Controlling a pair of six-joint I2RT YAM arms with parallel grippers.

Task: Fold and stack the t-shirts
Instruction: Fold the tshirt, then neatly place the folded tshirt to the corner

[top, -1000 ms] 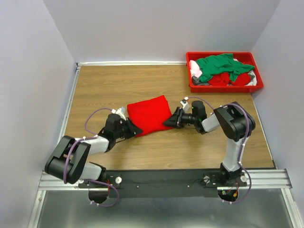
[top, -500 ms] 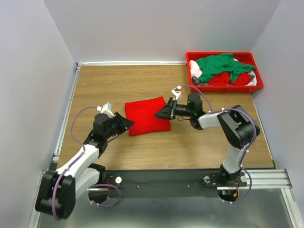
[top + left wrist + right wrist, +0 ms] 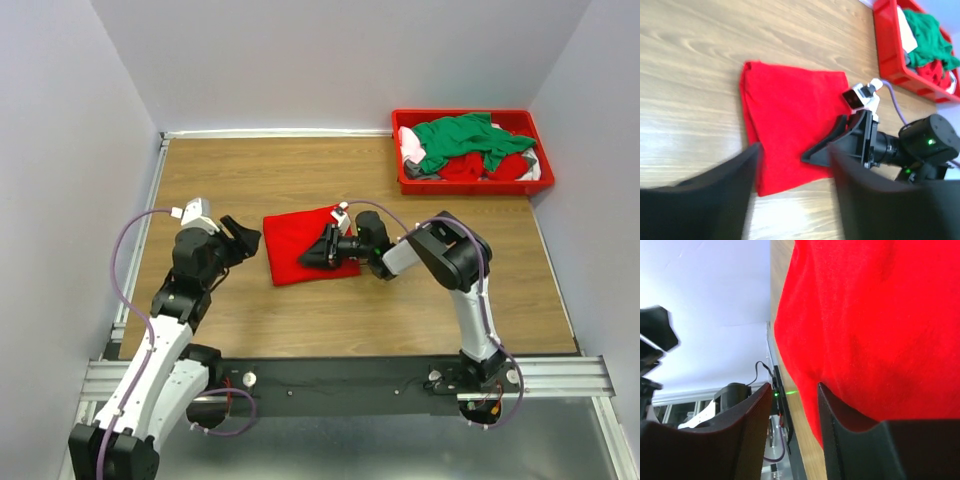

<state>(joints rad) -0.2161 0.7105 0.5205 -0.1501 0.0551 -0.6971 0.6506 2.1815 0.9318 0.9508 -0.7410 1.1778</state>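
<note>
**Both grippers open at a folded red shirt on the wood table**

The left gripper [image 3: 243, 238] hangs with its two dark fingers spread and nothing between them. Just beyond its tips lies the folded red t-shirt [image 3: 285, 242], a soft, slightly fuzzy, roughly square pad with rounded corners and a doubled edge on the side nearest this gripper. It lies flat on the table [image 3: 250, 170], a light wood-grain surface with a metal rail along its borders.

The right gripper [image 3: 312, 255] lies low on the opposite side of that shirt, its black wedge-shaped fingers [image 3: 705, 440] apart and its tips on the cloth. In its wrist view a clear gap shows between the fingers, with red fabric bulging just ahead of them. Whether a fold is caught under one finger cannot be told.

Far behind the right gripper, at the table's back corner, stands a glossy red plastic bin [image 3: 470, 186]. It holds a crumpled green t-shirt [image 3: 460, 135] on top, red ones [image 3: 470, 165] beneath, and white cloth [image 3: 408, 145] at one end. How many garments it holds is hidden by the heap.

The left wrist view cuts off the bin's far end, and the left gripper's own fingers [image 3: 700, 200] are blurred there.
</note>
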